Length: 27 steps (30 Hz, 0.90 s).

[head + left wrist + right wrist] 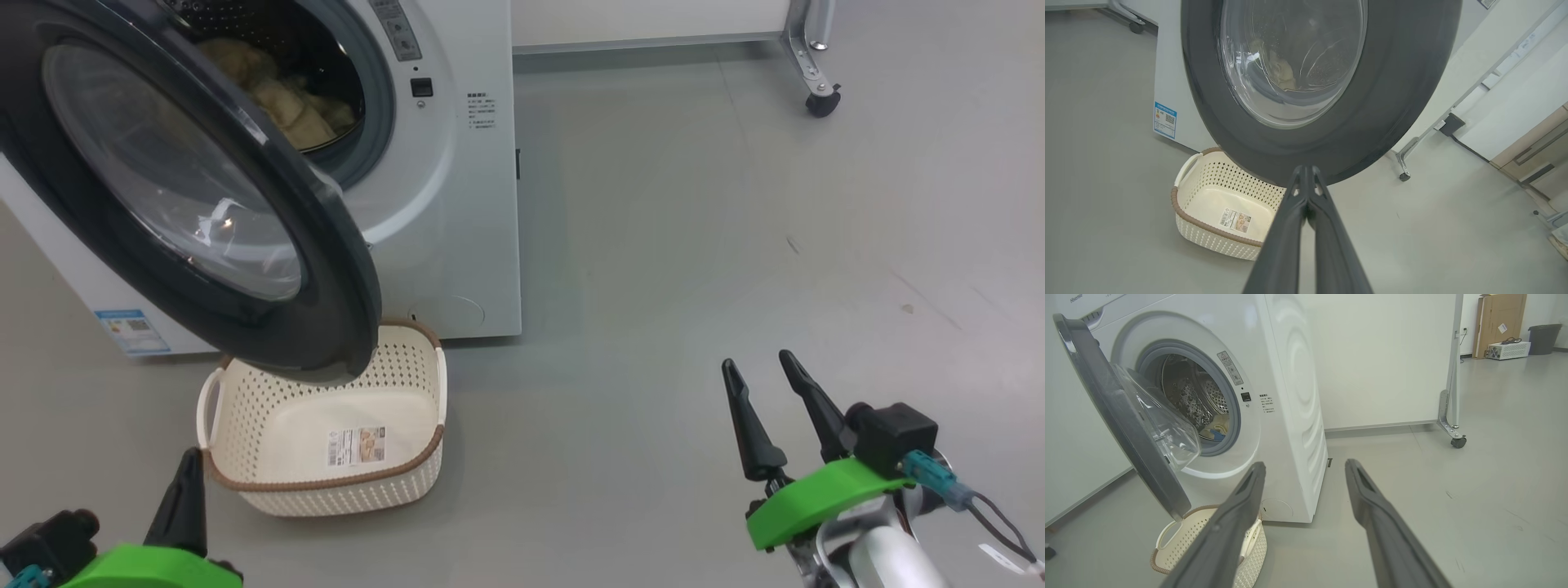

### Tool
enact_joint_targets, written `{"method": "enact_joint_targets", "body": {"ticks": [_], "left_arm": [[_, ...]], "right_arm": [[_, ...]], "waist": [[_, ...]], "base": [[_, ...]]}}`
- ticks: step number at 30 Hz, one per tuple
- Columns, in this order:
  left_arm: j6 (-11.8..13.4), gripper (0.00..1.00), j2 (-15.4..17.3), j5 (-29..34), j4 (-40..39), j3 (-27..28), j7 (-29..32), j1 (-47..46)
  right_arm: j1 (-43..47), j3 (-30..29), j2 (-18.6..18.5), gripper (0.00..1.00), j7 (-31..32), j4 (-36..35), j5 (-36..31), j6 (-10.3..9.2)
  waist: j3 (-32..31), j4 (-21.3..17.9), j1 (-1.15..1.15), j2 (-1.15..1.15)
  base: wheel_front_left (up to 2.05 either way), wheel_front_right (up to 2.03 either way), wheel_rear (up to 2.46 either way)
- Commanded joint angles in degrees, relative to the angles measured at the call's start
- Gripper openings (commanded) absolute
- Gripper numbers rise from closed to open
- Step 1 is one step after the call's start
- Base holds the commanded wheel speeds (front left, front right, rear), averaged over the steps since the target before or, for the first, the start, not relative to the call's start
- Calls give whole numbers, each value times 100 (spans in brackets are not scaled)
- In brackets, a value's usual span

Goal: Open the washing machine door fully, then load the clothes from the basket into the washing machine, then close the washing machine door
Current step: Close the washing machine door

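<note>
At the far left, the washing machine (457, 204) stands with its door (180, 188) swung open, hanging over the far edge of the basket (326, 483) on the floor. The basket looks empty but for a label, and the clothes (286, 106) lie in the drum, so loading seems done; closing the door is left. The left claw (1306, 169) is clenched on nothing, pointing at the door's lower rim. The right claw (756, 361) is released, well off right. A wheeled frame leg (816, 82) stands far right, clear of the work. Whether the door clears the basket's rim I cannot tell.
</note>
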Motion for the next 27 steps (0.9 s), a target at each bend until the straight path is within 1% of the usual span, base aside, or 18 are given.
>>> {"method": "enact_joint_targets", "body": {"ticks": [1, 3, 4, 5, 9, 12, 16, 17, 18, 19, 23, 27], "left_arm": [[-38, 0, 154, 333, -31, 304, -74, -296], [-19, 0, 9, 839, -22, 575, -81, -332], [-19, 0, 9, 839, -22, 575, -81, -332], [30, 0, -158, 1402, -75, 826, -82, -303], [82, 0, -492, 2391, -213, 1199, -84, -178], [70, 0, -742, 2893, -325, 1445, -84, -113], [16, 0, -978, 3282, -323, 1571, -84, -13], [4, 49, -1004, 3358, -314, 1575, -84, -5], [-5, 95, -1017, 3452, -329, 1590, -85, -6], [-11, 100, -1049, 3506, -332, 1617, -85, -2], [-30, 100, -1129, 3578, -236, 1631, -85, -1], [-36, 100, -1053, 3563, -194, 1381, -85, -19]], "right_arm": [[-123, 137, 14, 100, -38, -196, -15, 20], [-109, 147, 14, 100, -38, -197, -6, 20], [-109, 147, 14, 100, -38, -197, -6, 20], [-103, 152, 14, 100, -38, -196, 0, 20], [-107, 149, 14, 100, -38, -202, 11, 20], [-119, 149, 14, 100, -38, -211, 16, 20], [-124, 164, 14, 100, -38, -213, 34, 20], [-122, 167, 14, 100, -38, -210, 36, 20], [-122, 171, 14, 100, -38, -209, 38, 20], [-123, 173, 14, 100, -38, -209, 38, 20], [-125, 170, 14, 100, -38, -211, 40, 20], [-134, 176, 14, 100, -38, -213, 40, 20]], "waist": [[-21, 39, 1, 0], [-33, 79, 1, 0], [-33, 79, 1, 0], [-46, 107, 1, 0], [-60, 156, 1, 0], [-49, 192, 1, 0], [-35, 232, 1, 0], [-33, 240, 1, 0], [-25, 245, 1, 0], [-17, 248, 1, 0], [9, 258, 1, 0], [28, 252, 1, 0]], "base": [[0, 0, 0], [0, 0, 0], [0, 0, 0], [0, 0, 0], [0, 0, 0], [0, 0, 0], [0, 0, 0], [0, 0, 0], [0, 0, 0], [0, 0, 0], [0, 0, 0], [0, 0, 0]]}}
